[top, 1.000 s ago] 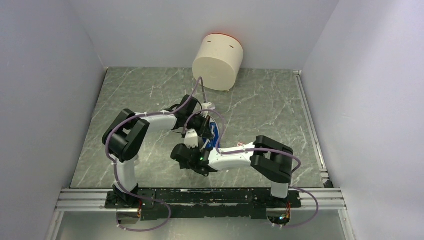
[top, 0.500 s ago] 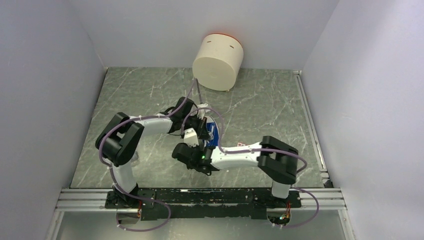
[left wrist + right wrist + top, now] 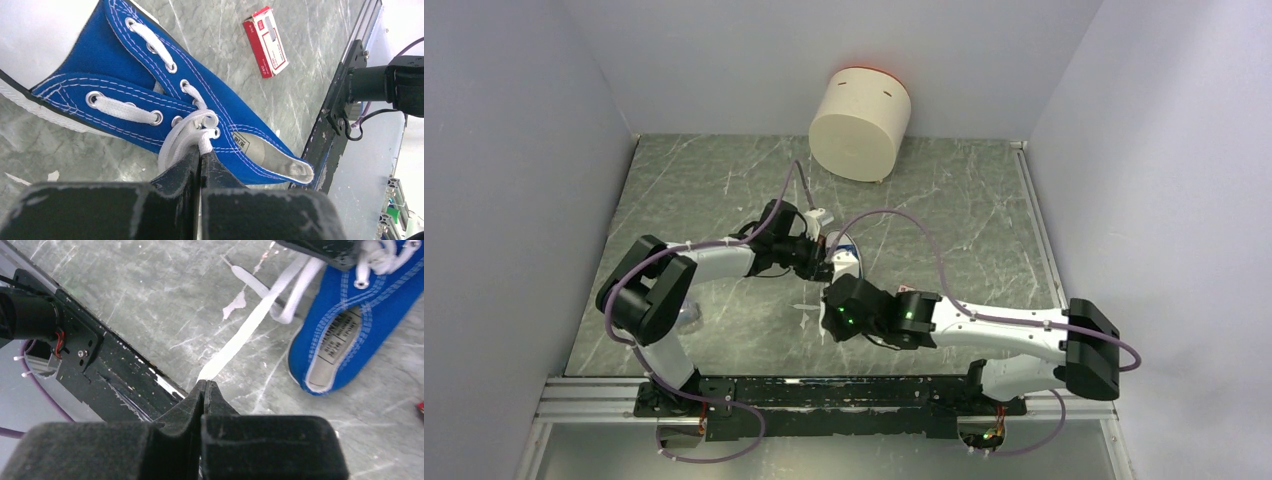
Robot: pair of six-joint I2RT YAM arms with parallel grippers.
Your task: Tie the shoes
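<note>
At the sneaker's [image 3: 120, 85] throat, left jaws clamp the laces [image 3: 192, 134]; right jaws clamp one taut strand [image 3: 250, 327], which could slip free or drag the sneaker.

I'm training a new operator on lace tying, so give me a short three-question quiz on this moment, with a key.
1. True or false: the right gripper is shut on a white lace stretched away from the blue shoe.
2. Where does the left gripper pinch? A) the toe cap B) the lace by the top eyelets C) the heel
3. Fill in: the small packet lying on the table is red and ____.
Key: 1 true; 2 B; 3 white.
</note>
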